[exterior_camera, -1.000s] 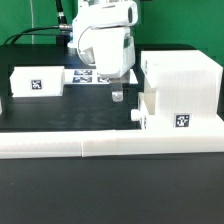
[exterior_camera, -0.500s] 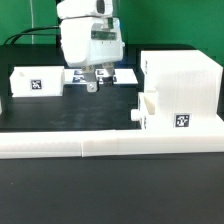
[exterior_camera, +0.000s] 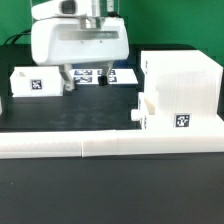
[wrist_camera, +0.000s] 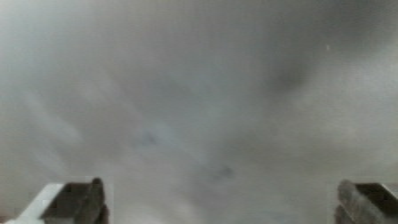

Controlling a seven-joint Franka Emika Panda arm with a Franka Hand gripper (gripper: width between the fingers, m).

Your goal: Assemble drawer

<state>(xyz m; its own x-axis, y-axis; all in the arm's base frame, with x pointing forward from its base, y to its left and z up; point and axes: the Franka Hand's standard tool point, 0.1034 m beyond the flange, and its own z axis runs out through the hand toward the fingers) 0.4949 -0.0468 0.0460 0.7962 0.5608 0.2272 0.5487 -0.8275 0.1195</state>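
Note:
The drawer's large white housing point(exterior_camera: 185, 75) stands at the exterior view's right, with a tag low on its front. A small knobbed tray point(exterior_camera: 148, 110) sits against its left side, knob pointing left. A second open-top tray point(exterior_camera: 35, 82) with a tag stands at the left. My gripper point(exterior_camera: 85, 82) hangs above the black table between the left tray and the housing, open and empty, touching neither. In the wrist view my gripper point(wrist_camera: 221, 205) shows only its two fingertips point(wrist_camera: 71, 200), far apart over a blurred grey field.
The long low white border rail point(exterior_camera: 100, 147) runs along the table's front. The marker board point(exterior_camera: 118, 75) lies flat behind the gripper, partly hidden by it. Black cables hang at the back left.
The gripper has moved toward the exterior view's left and upward, away from the housing and its tray. It stays open and empty. The drawer parts have not moved.

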